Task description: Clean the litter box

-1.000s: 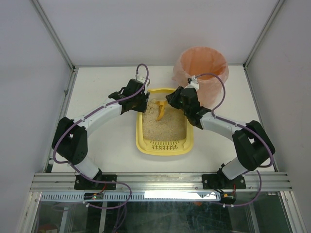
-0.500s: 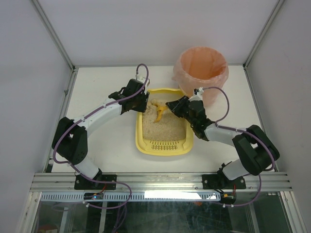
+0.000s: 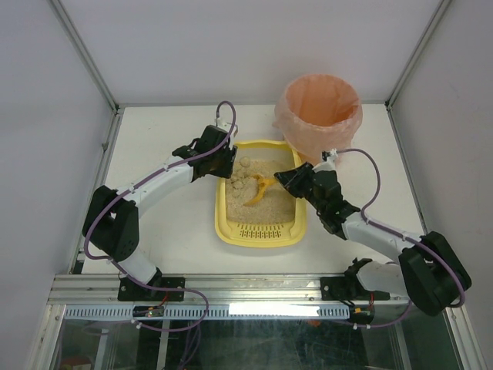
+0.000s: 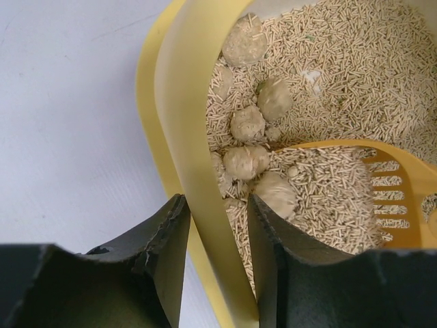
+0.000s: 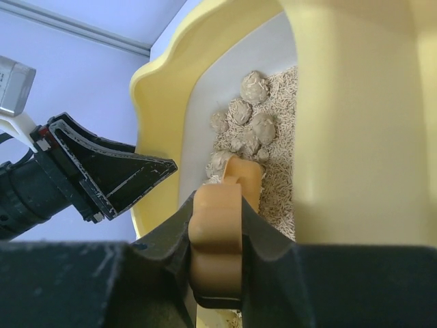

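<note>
Right tool (image 3: 289,179) was clamped on the handle of the orange scoop (image 3: 263,185), as it had been a second before, but its arm had swung. The elbow had moved out toward the near right corner of the tabletop (image 3: 169,139). The scoop had stood steeply at the far end of the litter box (image 3: 260,241); it now lay lower, with its slotted blade pointing left. In the left wrist view the blade sat in the litter just beside the clumps (image 4: 246,162), so the scooping stroke looked set up rather than done, with no clump on the blade yet.

Left tool (image 4: 217,205) had not moved. One finger was outside and one inside the box's left wall near its far left corner, pinching it, probably to steady the box.

The litter box sat mid-tabletop, its grate (image 3: 258,229) toward the near edge. It held beige litter (image 3: 258,204), with the grey clumps gathered in its far left corner. The bin (image 3: 285,108) stood just beside the box's far right corner and showed only its pink-orange liner from above.
</note>
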